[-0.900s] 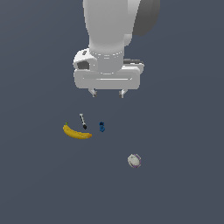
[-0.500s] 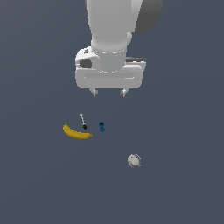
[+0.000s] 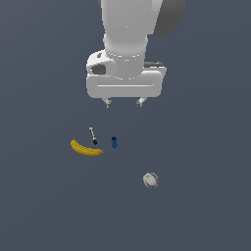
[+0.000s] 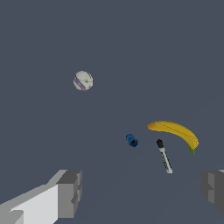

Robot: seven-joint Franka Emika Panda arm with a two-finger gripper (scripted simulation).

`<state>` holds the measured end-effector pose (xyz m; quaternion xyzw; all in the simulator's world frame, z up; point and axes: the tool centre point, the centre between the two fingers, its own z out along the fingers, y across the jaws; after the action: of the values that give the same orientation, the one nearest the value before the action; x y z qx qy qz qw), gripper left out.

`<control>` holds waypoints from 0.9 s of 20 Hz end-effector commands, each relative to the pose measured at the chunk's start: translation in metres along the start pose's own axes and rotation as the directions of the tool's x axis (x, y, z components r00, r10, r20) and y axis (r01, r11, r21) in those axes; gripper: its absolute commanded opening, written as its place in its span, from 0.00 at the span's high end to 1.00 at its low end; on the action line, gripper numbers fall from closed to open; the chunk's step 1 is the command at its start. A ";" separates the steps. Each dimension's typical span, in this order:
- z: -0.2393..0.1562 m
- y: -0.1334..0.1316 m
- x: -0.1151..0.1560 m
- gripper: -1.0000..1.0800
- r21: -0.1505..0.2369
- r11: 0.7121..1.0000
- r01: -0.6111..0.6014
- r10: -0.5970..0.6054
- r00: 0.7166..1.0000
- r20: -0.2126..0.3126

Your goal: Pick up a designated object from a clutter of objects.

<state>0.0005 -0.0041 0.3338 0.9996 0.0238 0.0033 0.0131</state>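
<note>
Below, the banana (image 3: 86,148) — long axis flat, running across the exterior view — claw (image 3: 124,102) spread wide, holding nothing.

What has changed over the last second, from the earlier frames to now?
The pincer drifted slightly toward the exterior view's right, open and holding nothing. The banana, the black-and-silver tool, the blue block and the ball have not moved.

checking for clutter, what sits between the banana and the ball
The small blue block lies roughly between the banana and the ball, nearer the banana; otherwise bare floor. Both views show this.
</note>
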 end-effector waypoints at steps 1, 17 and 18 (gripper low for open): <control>0.002 0.002 0.001 0.04 0.001 1.000 0.007 -0.007 1.000 0.001; 0.050 0.037 0.012 0.04 0.015 0.980 0.197 -0.197 0.980 -0.001; 0.054 0.041 0.013 0.04 0.016 0.977 0.215 -0.215 0.977 -0.001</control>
<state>0.0145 -0.0402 0.2874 0.9930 0.1181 0.0016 0.0062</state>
